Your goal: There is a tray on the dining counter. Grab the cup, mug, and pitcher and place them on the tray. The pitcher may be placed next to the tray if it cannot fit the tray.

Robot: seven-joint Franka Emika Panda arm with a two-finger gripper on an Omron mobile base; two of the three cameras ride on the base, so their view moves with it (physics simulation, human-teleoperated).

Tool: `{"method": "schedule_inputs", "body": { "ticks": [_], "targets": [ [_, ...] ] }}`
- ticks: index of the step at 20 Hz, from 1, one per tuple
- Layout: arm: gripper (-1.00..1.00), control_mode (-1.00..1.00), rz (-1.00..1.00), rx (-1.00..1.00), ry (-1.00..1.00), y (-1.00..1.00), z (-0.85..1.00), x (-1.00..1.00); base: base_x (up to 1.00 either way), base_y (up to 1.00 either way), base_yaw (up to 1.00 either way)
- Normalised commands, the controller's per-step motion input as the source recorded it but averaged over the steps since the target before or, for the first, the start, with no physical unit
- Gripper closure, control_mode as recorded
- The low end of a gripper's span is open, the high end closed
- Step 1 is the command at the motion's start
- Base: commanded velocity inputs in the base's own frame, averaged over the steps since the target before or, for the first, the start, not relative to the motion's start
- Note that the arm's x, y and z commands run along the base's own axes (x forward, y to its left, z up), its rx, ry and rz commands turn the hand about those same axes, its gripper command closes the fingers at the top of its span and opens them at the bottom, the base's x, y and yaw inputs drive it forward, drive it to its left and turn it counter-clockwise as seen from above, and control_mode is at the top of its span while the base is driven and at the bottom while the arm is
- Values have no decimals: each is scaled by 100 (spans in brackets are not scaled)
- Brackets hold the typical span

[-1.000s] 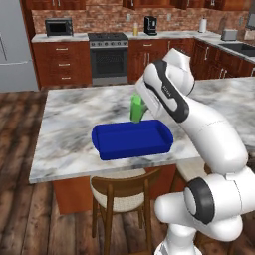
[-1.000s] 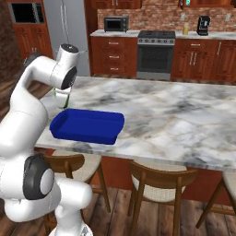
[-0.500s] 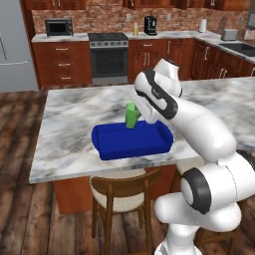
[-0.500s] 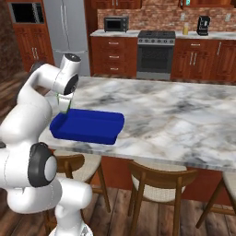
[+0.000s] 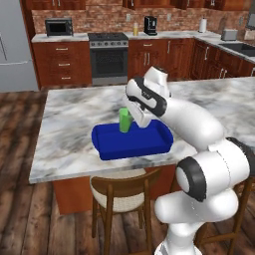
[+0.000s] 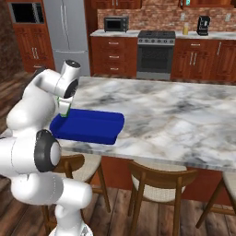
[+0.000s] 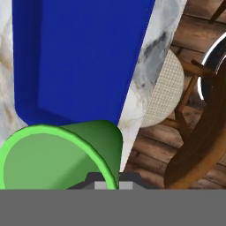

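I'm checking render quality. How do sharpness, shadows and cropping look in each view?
Left base view: sharp, even light, cup over the tray, no glare. Right base view: soft, arm hides most of the cup. Hand view: the cup looms large, cropped at the bottom, with flat colours.

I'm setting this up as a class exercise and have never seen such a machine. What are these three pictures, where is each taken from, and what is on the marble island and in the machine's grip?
It is a computer-rendered kitchen with a white robot arm on a wheeled base. Two pictures come from cameras on that base, behind the arm to its left and its right. The third looks along the arm's hand. On the dining counter lies a flat blue tray. The arm's pincer, shut, holds a small green cup above the tray. In the hand picture the cup sits close at the bottom, with the tray beyond. Wooden chairs stand at the counter's edge.
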Motion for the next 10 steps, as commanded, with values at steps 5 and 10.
{"method": "schedule_inputs", "body": {
  "ticks": [5,10],
  "targets": [
    [100,-100,0,0,5,6,-22,35,0,0,0],
    [100,-100,0,0,4,13,-31,38,0,0,0]
  ]
}}
